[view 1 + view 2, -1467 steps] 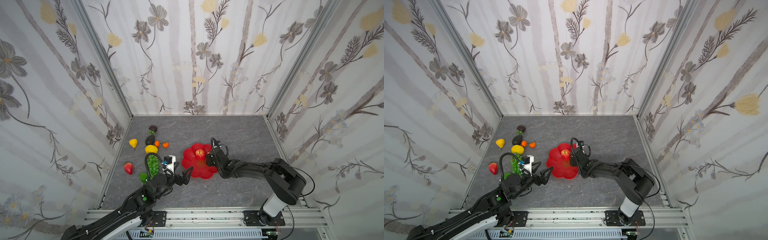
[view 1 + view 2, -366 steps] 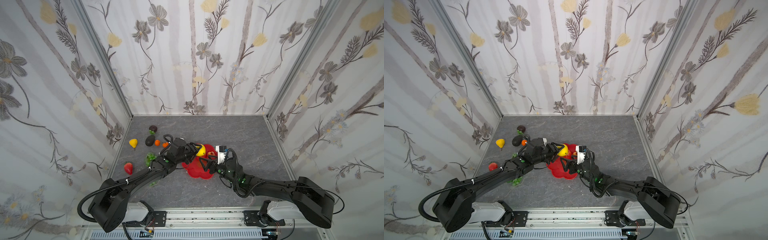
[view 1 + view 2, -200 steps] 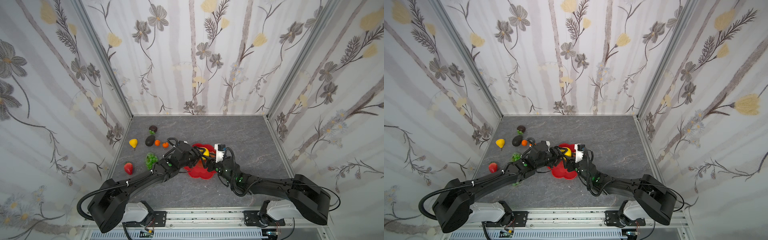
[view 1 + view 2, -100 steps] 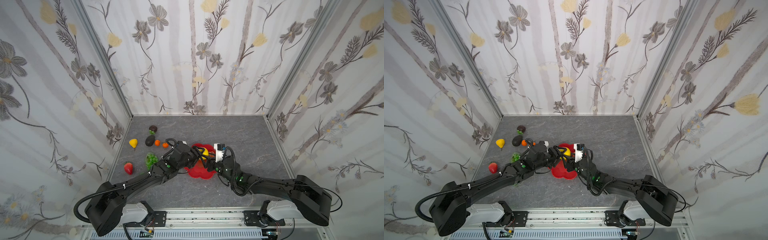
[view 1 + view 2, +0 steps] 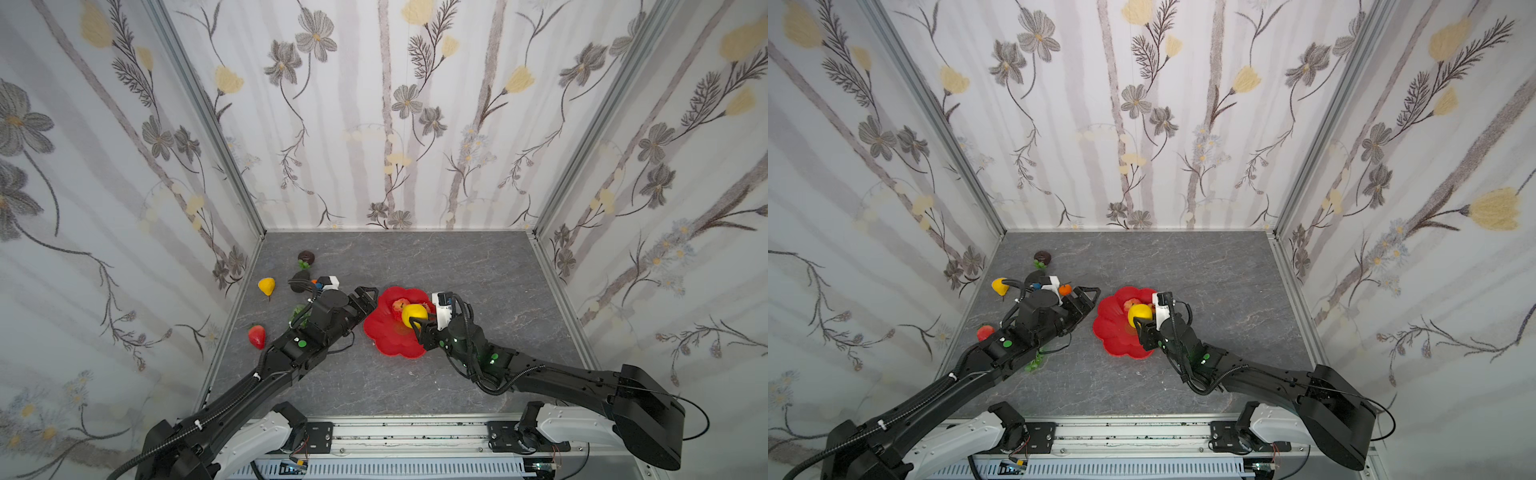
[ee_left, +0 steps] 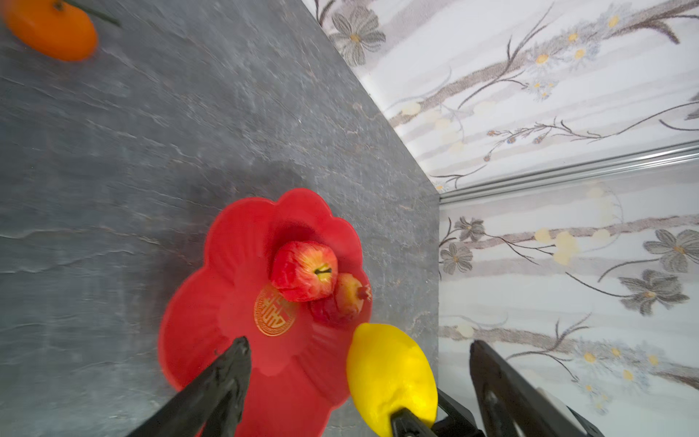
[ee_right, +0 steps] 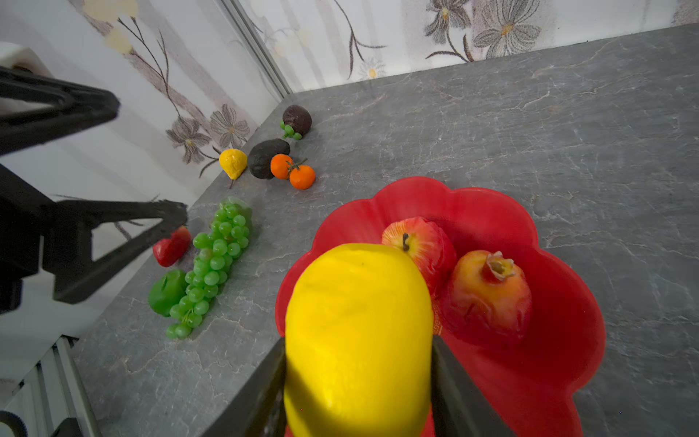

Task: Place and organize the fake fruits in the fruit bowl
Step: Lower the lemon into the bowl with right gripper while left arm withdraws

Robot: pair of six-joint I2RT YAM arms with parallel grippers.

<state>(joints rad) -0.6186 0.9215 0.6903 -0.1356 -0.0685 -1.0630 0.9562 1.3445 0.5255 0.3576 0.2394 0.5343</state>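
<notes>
The grey surface point(image 5: 457, 266) carries the red flower-shaped fruit bowl point(image 5: 384, 332) near its middle. The left claw point(image 5: 371, 300) hangs spread wide and empty just beside the bowl's left rim. The right claw point(image 5: 420, 322) is clenched on one end of the yellow lemon point(image 7: 359, 325), holding it above the bowl. The green grape bunch point(image 7: 215, 257) lies outside the bowl on the surface. Inside, a red apple point(image 7: 420, 246) and a pomegranate-like fruit point(image 7: 488, 295) sit touching; whether the lemon touches the apple I cannot tell. The risk, as I judge it, is that the glossy oval lemon, let go here, strikes the apple and rolls over the shallow rim, or knocks a fruit out. The left claw could also nudge the bowl.
</notes>
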